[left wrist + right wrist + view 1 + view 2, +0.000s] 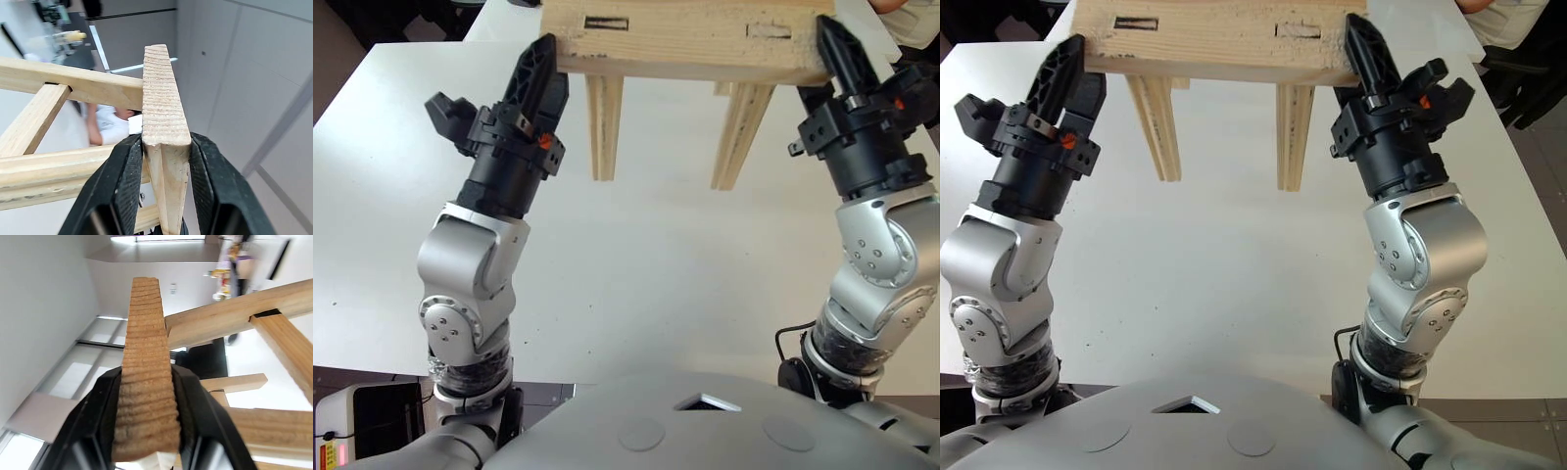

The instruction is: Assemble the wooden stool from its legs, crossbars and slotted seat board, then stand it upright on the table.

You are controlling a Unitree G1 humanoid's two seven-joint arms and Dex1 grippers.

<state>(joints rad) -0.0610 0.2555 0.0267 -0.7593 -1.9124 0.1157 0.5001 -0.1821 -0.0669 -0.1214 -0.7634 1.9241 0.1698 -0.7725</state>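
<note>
**Both grippers clamp the ends of a built stool over the table**

Gripper state first. The left gripper (541, 78) is pinched narrow on the left end of the slotted seat board (695, 41), and the right gripper (842, 54) is pinched the same way on the right end. In the left wrist view, black fingers (122, 181) press on both faces of the board's edge. The stool is held level between the two arms, toward the far side of the white table (656, 284).

Assembly looks finished. Two near legs (604, 127) hang down from the board. In the left wrist view a crossbar (34, 122) runs between two legs and seats into a dark notch. The seat faces up, so the stool is already upright. It cannot be told whether the feet touch the tabletop. What appears left is to set it down, if it is not down already, and let go.

All the parts are pale, unfinished softwood. The board is a thick flat slab with a rough, fuzzy sawn edge, and its end grain shows ridged bands. Two rectangular slots (607, 23) are cut through its top. The legs are flat slats that splay slightly outward. The table is smooth and matte.
</note>
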